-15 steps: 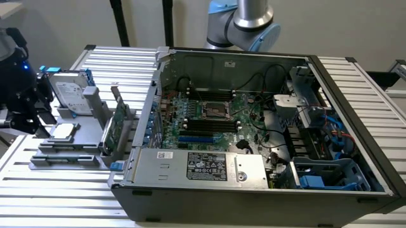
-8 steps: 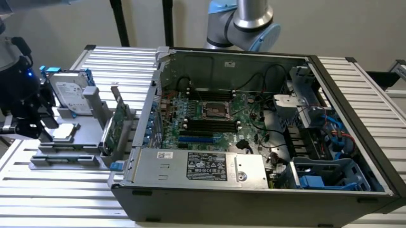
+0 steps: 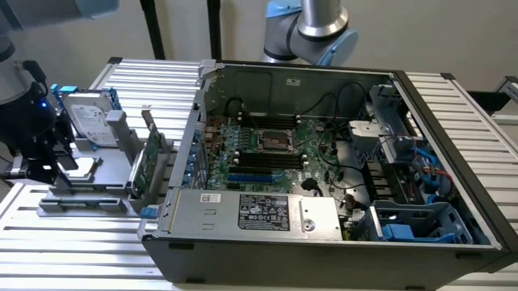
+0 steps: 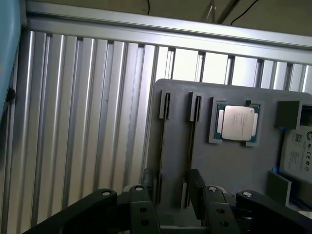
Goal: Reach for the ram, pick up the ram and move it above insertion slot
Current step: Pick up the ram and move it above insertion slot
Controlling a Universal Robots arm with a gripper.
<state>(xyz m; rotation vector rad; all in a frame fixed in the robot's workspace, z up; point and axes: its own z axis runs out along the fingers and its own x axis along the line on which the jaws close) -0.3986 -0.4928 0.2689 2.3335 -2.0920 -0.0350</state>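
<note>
At the case's nine o'clock, your gripper hovers over the grey holder, fingers apart; the ram isn't picked up yet.

You have one gripper. On the one gray holder just beyond it you count two narrow slots, one processor and one hard drive. Farther off stands one computer case.

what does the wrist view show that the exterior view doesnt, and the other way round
Wrist view: a processor chip seated in a recess, with two narrow slots beside it. Exterior view: the open computer case, its motherboard and a green card standing upright. Shared: the gray holder, the hard drive, the slatted table and the open gripper.
</note>
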